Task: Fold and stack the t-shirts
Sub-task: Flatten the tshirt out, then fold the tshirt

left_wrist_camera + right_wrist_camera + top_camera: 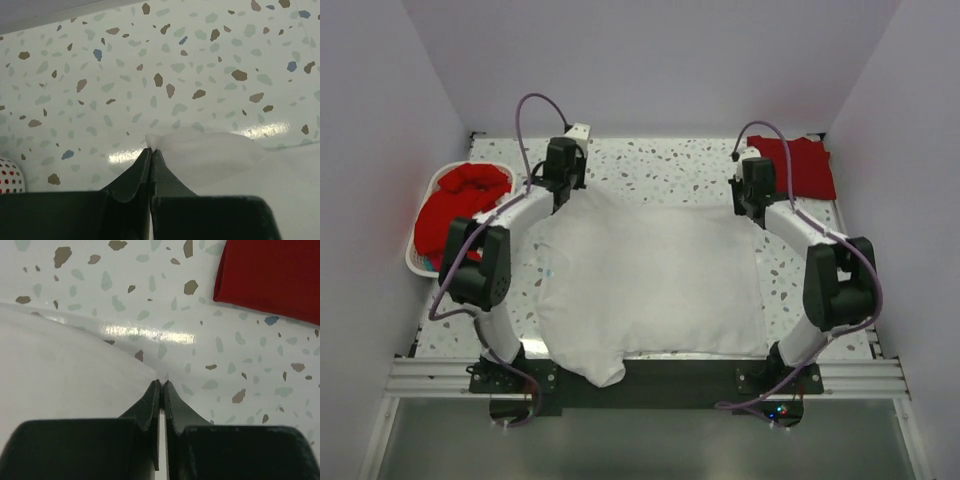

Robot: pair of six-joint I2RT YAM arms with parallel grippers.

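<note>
Table (650,165): white t-shirt (650,280) between basket (417,262), red t-shirt (802,166).

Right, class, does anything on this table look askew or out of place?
The white t-shirt lies crooked: a lobe at its near-left corner spills past the near edge of the table, between the arm bases. The folded red t-shirt at far right looks neat.

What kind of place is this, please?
Likely a robot test booth: plain white walls close in a speckled table, two robot arms are bolted to a metal rail, and a white t-shirt lies spread between them.
</note>
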